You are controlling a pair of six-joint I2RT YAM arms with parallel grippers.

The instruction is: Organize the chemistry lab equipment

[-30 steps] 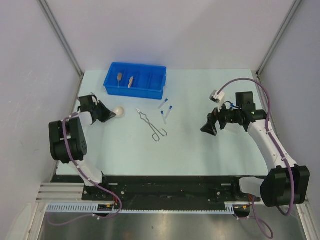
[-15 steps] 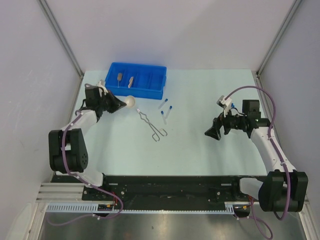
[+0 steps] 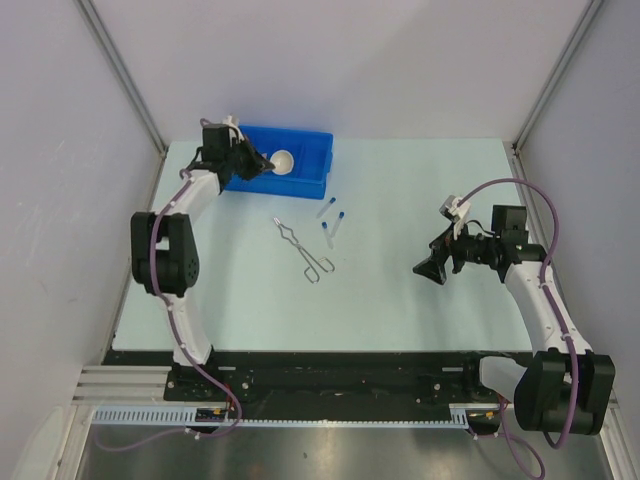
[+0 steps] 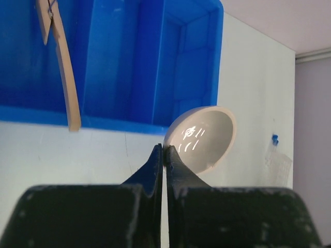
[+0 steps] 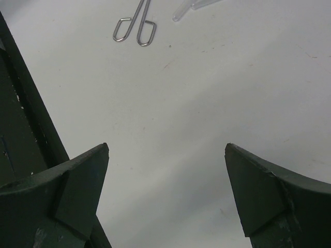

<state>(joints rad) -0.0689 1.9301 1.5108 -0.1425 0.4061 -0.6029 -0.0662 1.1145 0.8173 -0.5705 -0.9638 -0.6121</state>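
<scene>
At the far left corner of the tabletop, the left arm reaches out to the blue divided bin. The left tool has its two fingers pressed together on the rim of the white round dish, pinching it at the edge. The overhead view shows the dish above the middle part of the bin, though which compartment lies under it cannot be told. From the left wrist, the dish is tilted with its glossy hollow facing the camera, just past the clamped fingertips of the left tool. A tan wooden clamp lies inside the bin.

The silver wire tongs lie on the tabletop in front of the bin, and the clear tubes with blue caps lie just to their right, apart from them.

Well to the right, the right tool hangs over bare tabletop with its fingers spread wide and nothing between them. Its wrist view shows the right tool and, beyond it, the loop handles of the tongs.
</scene>
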